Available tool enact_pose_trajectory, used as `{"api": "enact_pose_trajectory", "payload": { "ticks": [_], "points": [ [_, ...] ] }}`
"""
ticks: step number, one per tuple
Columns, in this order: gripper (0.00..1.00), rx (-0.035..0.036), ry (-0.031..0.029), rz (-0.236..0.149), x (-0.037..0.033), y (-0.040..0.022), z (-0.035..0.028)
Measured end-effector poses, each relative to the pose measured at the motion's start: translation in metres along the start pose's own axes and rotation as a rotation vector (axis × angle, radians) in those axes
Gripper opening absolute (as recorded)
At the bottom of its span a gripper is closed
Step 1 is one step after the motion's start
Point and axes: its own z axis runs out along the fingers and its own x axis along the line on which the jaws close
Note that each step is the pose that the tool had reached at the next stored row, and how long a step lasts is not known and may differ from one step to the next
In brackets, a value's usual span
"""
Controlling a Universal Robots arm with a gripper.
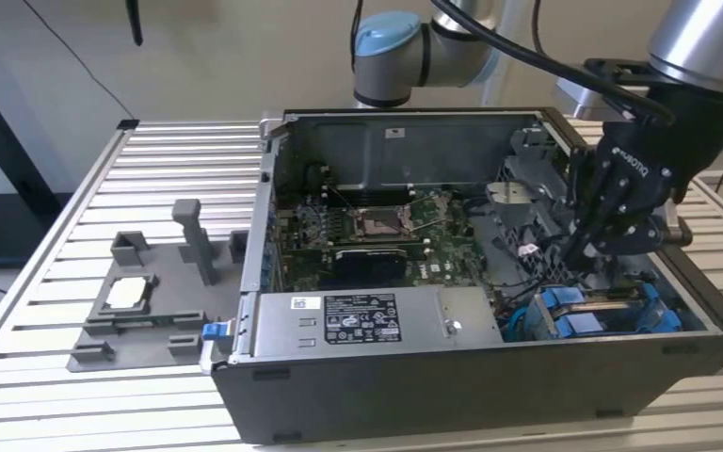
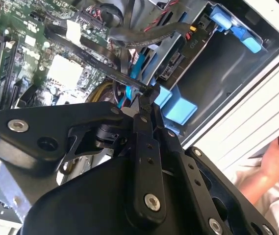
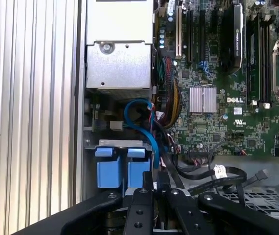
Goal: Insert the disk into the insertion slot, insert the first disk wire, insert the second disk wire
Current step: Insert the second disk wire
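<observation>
While the gripper pinches a thin black wire, the blue-framed disk sits in the grey insertion slot.

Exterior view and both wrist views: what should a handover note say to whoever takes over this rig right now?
Gripper: inside the open computer case, by the drive cage, apparently shut on the black wire.
Disk: the drive body itself is hard to make out. The blue tabs sit in the cage, which suggests it is seated.
Done: disk insertion, as far as it shows.
Left: the held wire looks not yet plugged in. I cannot tell whether it is the first or the second.
</observation>
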Motion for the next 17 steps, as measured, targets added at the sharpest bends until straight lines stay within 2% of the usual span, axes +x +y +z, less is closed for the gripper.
{"api": "enact_pose_trajectory", "payload": {
  "ticks": [2,4,9,13,15,17],
  "points": [
    [0.16,-0.0124,0.0003,0.000,0.0004,-0.0009,0.0006],
    [0.16,-0.0207,0.0004,-0.001,0.0008,-0.0018,0.0011],
    [0.16,-0.0233,-0.0005,-0.001,0.0023,-0.0037,0.0022],
    [0.16,-0.0235,-0.0177,-0.003,0.0050,-0.0051,0.0036],
    [0.16,-0.0235,-0.0289,-0.005,0.0065,-0.0059,0.0043],
    [0.16,-0.0231,-0.0349,-0.006,0.0080,-0.0068,0.0047]
  ]
}}
